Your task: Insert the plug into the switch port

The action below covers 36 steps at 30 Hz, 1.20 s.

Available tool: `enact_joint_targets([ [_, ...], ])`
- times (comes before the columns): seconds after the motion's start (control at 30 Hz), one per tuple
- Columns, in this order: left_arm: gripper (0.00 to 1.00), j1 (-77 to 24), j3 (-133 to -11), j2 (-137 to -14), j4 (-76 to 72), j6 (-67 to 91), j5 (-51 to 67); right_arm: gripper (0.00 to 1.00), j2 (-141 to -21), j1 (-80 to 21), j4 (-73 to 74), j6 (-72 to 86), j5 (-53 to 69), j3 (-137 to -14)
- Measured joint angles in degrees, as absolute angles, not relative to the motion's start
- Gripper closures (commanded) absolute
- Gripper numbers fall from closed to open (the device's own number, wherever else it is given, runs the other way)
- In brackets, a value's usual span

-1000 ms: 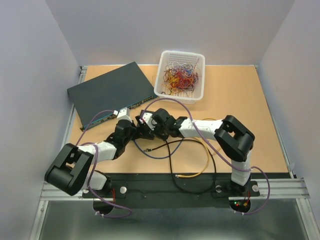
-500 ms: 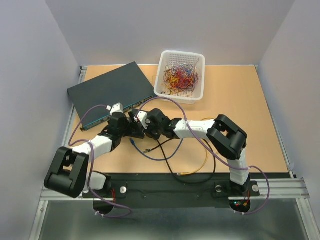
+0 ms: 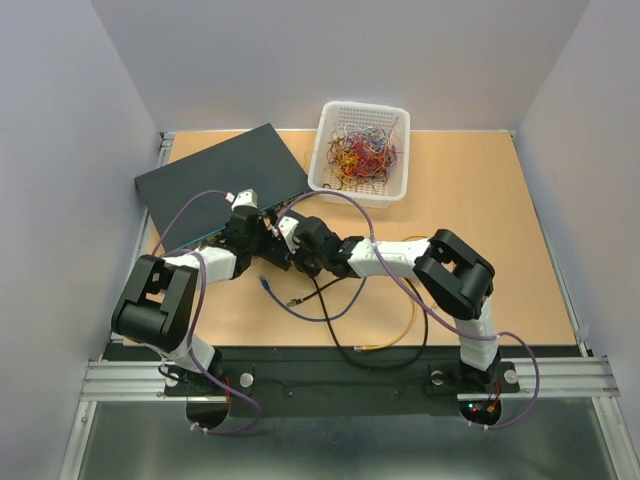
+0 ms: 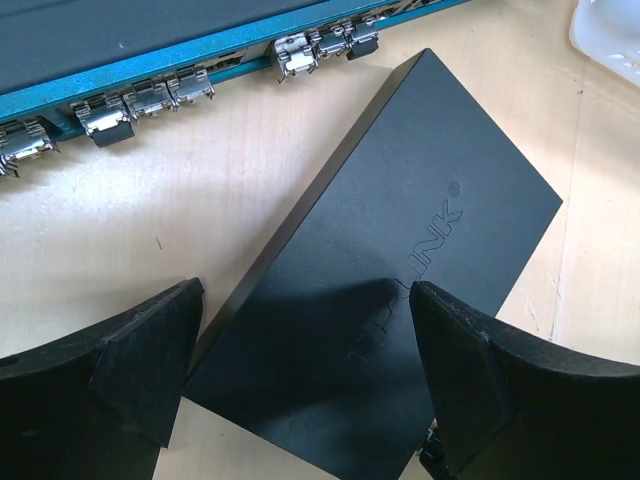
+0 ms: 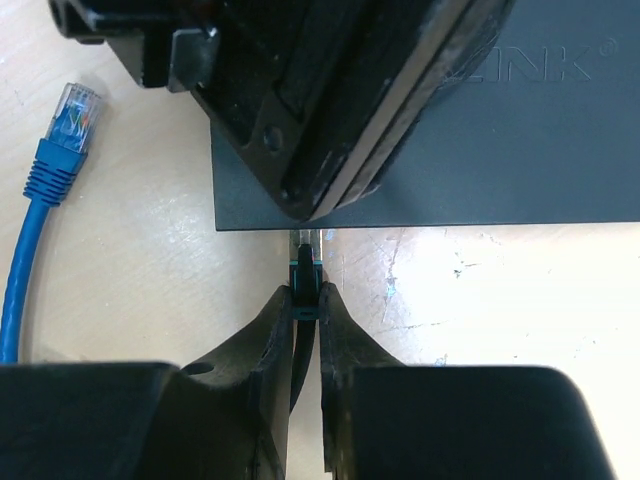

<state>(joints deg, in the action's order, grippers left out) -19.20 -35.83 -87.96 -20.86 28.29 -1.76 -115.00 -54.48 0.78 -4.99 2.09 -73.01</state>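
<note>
Right jaws are pinching the plug (image 5: 305, 278), its tip right at the long edge of the little black switch (image 5: 540, 150) on the bench (image 5: 480, 300); I can't see the port itself from here. Left jaws are spread wide, hovering over the switch.

TOP EXT.: fixed cam above and behind the arm bases (image 3: 478, 380), tilted down and fwd. Bases at 6 o'clock, table (image 3: 480, 200) running to 12, basket (image 3: 330, 185) at 12, large blue-grey box (image 3: 215, 185) at 10. Wide, whole bench.

L WRIST: close, looking down through the left gripper (image 4: 305, 300), fingers (image 4: 120, 360) at 7 and 5, onto the small black box (image 4: 400, 250). Large box's port row (image 4: 130, 100) at 11, basket corner at 2.

R WRIST: closest, low. Right gripper (image 5: 306, 300) w/ plug (image 5: 305, 275) at 6, same black box at 1, blue cable (image 5: 55, 160) at 10.

Both wrist cams share that box.
</note>
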Motion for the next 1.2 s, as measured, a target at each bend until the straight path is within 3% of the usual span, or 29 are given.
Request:
enact_joint_targets([
  [0.03,0.05,-19.18,-35.94,-88.03,-20.80,28.25,-1.69,0.92,-115.00,-54.48,0.78,-4.73,1.98,-73.01],
  [0.07,0.05,-19.11,-36.01,-88.03,-20.67,28.27,-1.63,0.74,-114.98,-54.48,0.78,-4.60,1.93,-73.01],
  [0.13,0.05,-19.09,-36.07,-88.03,-20.49,28.25,-1.61,0.53,-115.00,-54.48,0.78,-4.10,1.89,-73.01],
  [0.43,0.05,-19.86,-39.83,-87.99,-13.17,28.82,-0.10,0.17,-111.90,-55.88,-3.92,-5.15,-1.58,-70.28],
  [0.8,0.04,-19.46,-43.77,-84.36,-8.54,28.71,-4.82,0.13,-88.90,-55.96,-6.00,-6.31,-16.16,-54.92],
  [1.2,0.04,-19.20,-37.17,-74.76,-11.07,28.75,-6.11,0.19,-97.23,-55.81,-2.11,-8.78,-23.97,-53.43],
])
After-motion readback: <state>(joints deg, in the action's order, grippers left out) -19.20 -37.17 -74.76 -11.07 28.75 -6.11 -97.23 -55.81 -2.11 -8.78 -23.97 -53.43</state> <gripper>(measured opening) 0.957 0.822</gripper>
